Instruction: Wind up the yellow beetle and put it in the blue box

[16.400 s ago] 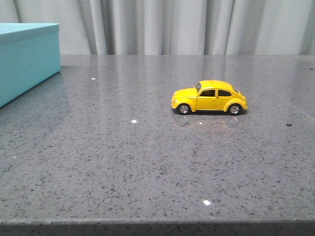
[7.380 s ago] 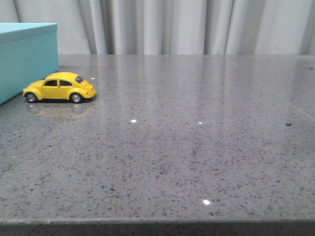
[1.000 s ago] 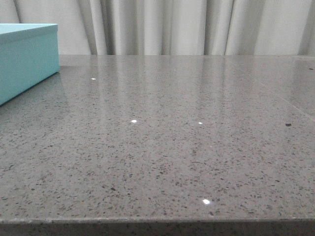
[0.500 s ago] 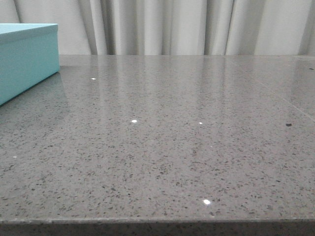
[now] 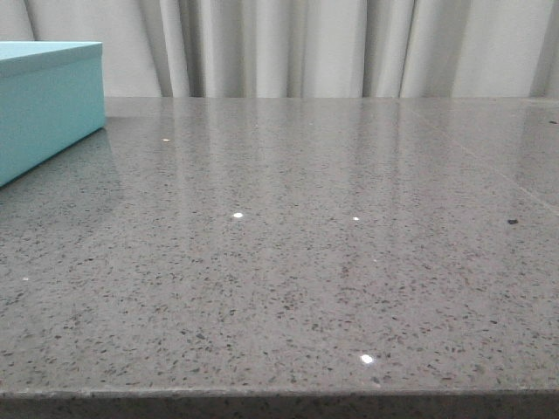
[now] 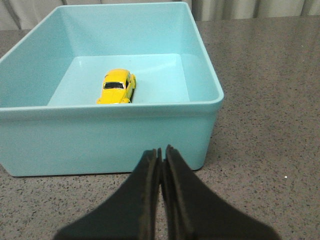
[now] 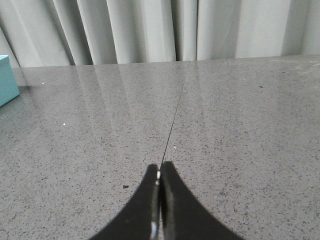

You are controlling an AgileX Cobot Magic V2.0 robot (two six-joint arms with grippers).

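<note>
The yellow beetle (image 6: 117, 86) lies on the floor inside the open blue box (image 6: 115, 137), seen in the left wrist view. My left gripper (image 6: 162, 150) is shut and empty, just outside the box's near wall. In the front view only a corner of the blue box (image 5: 48, 100) shows at the far left; the beetle is hidden there. My right gripper (image 7: 160, 166) is shut and empty over bare grey tabletop, far from the box, whose corner (image 7: 6, 80) shows at that view's edge. Neither gripper shows in the front view.
A grey speckled stone tabletop (image 5: 314, 262) has a thin seam (image 7: 175, 120) running across it. Pale curtains (image 5: 332, 48) hang behind the far edge. The table's front edge (image 5: 279, 397) is close to the front camera.
The beetle stood at the right of the table, then beside the blue box, and left the front view before the last second. Nothing has visibly changed in the last second.
</note>
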